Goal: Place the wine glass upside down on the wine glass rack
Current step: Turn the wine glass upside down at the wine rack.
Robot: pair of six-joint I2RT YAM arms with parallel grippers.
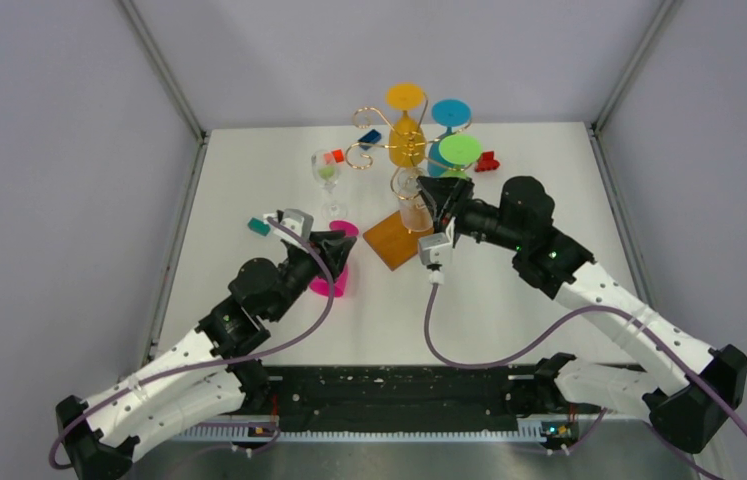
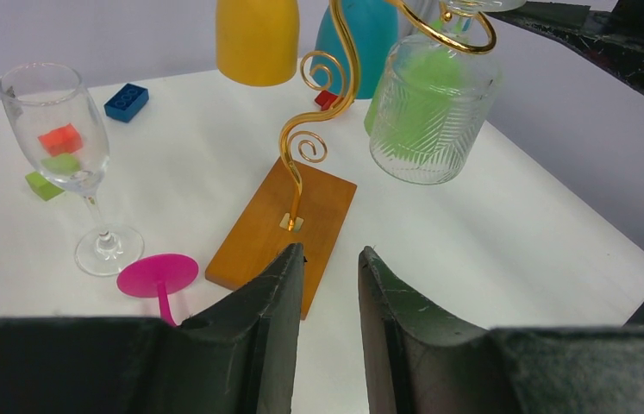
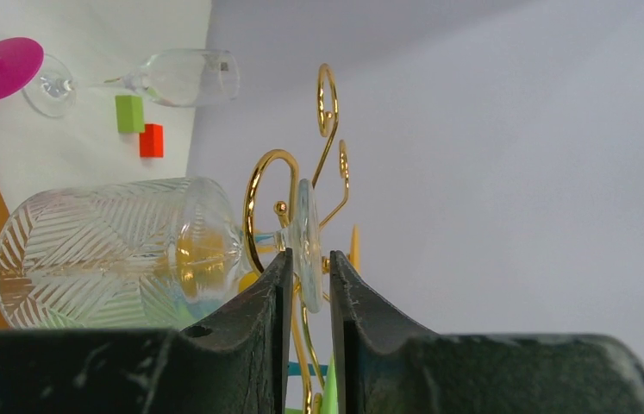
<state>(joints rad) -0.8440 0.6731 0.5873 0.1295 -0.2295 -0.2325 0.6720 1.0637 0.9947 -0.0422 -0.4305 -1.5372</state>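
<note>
Wine glass (image 3: 120,250) hangs on the wine glass rack (image 2: 258,233). Long axis vertical: foot up, caught in a gold curl; bowl mouth down, clear of the bench (image 2: 490,241). My right jaws sit narrowly parted either side of the foot's rim, a gap showing on one side. My left jaws are open, empty, held high before the rack.

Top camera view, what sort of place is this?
Probably a robot test cell: plain grey walls box in a white table, the left arm and right arm are bolted at its near edge, and toy bricks lie scattered.
</note>
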